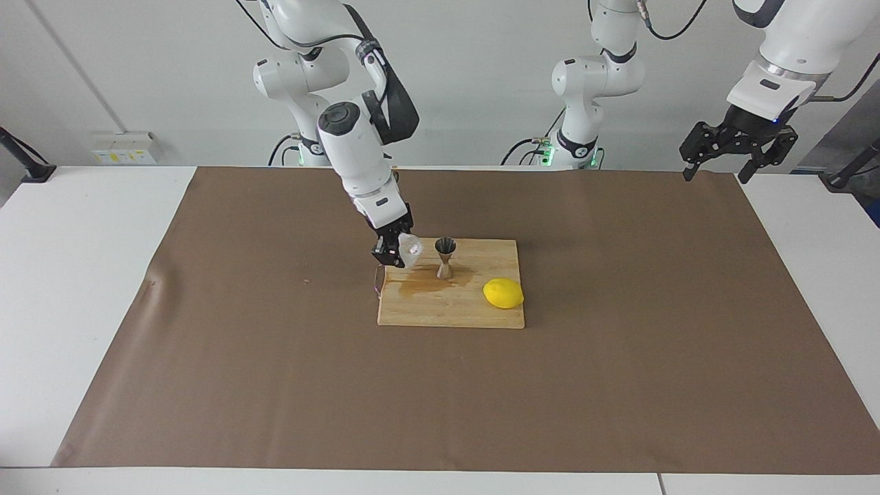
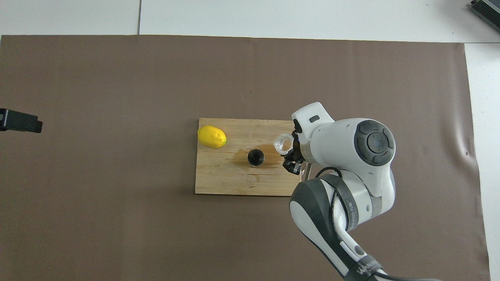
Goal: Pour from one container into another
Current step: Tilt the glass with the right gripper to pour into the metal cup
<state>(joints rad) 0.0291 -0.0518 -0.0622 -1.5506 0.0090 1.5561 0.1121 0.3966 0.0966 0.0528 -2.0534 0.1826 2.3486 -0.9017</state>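
My right gripper (image 1: 397,253) is shut on the whitish translucent cup (image 1: 411,249) and holds it just above the wooden cutting board (image 1: 447,313), at the board's end toward the right arm. The cup is tilted with its mouth toward the steel hourglass jigger (image 1: 445,258), which stands upright on the board a short gap away. In the overhead view the cup (image 2: 283,142) sits beside the jigger (image 2: 256,157), with my right gripper (image 2: 293,157) at the board's (image 2: 226,183) edge. My left gripper (image 1: 738,150) is open, empty and raised over the left arm's end of the table.
A yellow lemon (image 1: 503,293) lies on the board at the end toward the left arm, and shows in the overhead view (image 2: 211,136). A wet stain (image 1: 423,283) spreads on the board around the jigger's foot. Brown paper (image 1: 619,378) covers the table.
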